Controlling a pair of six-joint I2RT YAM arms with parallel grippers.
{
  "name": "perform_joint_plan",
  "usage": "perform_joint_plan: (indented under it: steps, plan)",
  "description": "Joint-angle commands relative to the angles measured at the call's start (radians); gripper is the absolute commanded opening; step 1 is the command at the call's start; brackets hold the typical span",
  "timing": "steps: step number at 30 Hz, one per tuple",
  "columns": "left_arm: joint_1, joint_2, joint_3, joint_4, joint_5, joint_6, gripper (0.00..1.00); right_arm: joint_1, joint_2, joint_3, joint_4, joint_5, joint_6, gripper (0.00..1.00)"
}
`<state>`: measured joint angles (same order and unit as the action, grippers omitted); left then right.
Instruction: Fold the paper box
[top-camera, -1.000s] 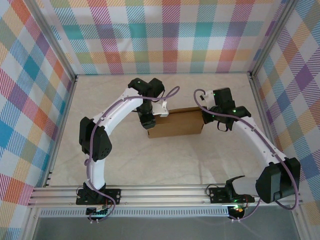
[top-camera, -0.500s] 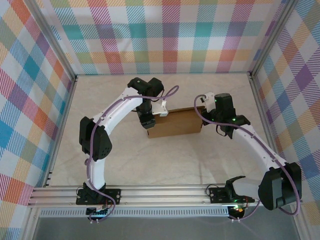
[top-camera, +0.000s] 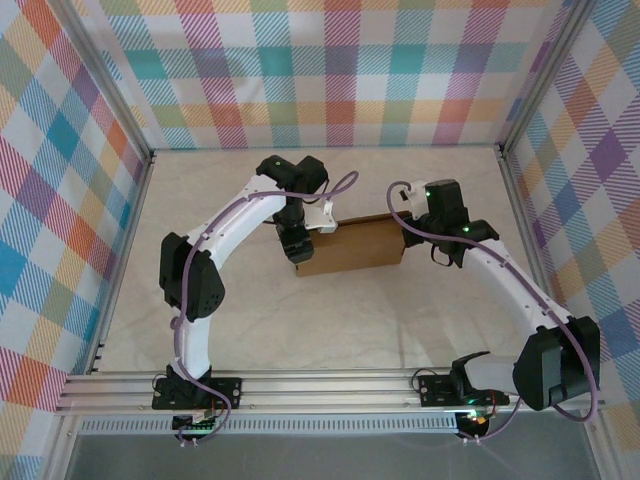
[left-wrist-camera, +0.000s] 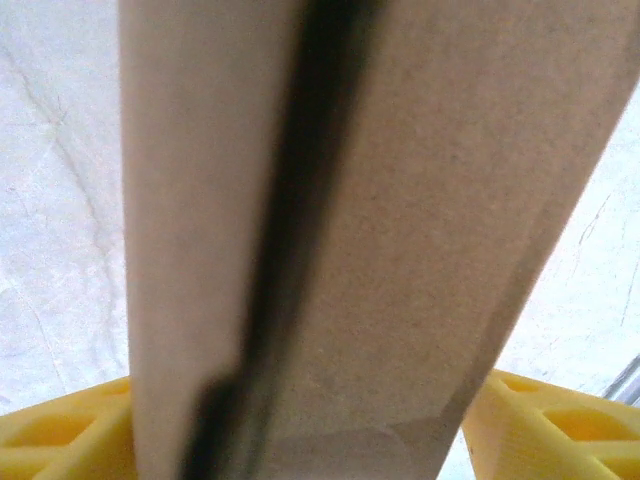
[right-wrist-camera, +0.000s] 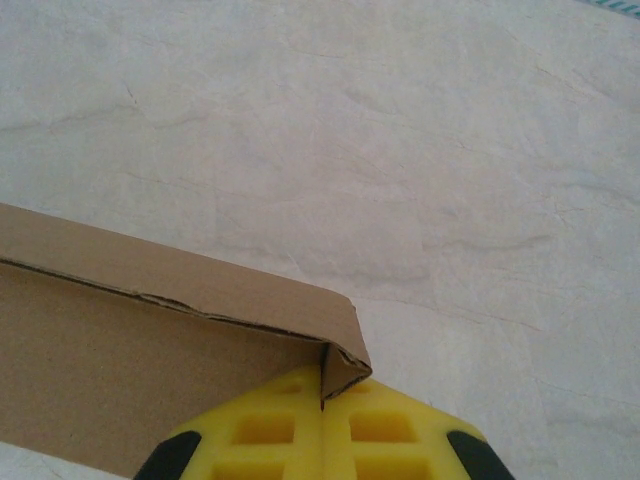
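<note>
left claw (left-wrist-camera: 300, 440) spread astride paper box (left-wrist-camera: 400, 200), fingers (left-wrist-camera: 560, 430) half-hidden | right claw (right-wrist-camera: 335, 420) pressed together

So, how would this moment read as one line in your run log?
paper box: on table | left gripper: jaws astride box's left end, grip unclear | right gripper: jaws shut at box's right corner

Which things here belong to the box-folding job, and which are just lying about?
Job: paper box; left gripper astride one end; right gripper, shut, at the other.
Just there: table; plaid walls; aluminium frame.
</note>
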<state>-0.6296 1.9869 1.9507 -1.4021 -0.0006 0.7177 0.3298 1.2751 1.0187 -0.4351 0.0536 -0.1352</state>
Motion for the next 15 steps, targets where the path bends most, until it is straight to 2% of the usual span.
perform_joint_plan:
  steps: [1, 8, 15]
  plan:
    - [-0.012, 0.017, -0.006, 0.064, 0.03, -0.012, 0.83, 0.051, 0.031, -0.001, -0.082, -0.108, 0.01, 0.0]
    - [-0.01, -0.047, -0.004, 0.104, 0.035, -0.05, 1.0, 0.057, 0.075, 0.065, -0.139, -0.091, 0.019, 0.0]
    - [-0.007, -0.125, -0.038, 0.194, -0.026, -0.132, 1.0, 0.057, 0.116, 0.119, -0.18, -0.09, 0.011, 0.0]
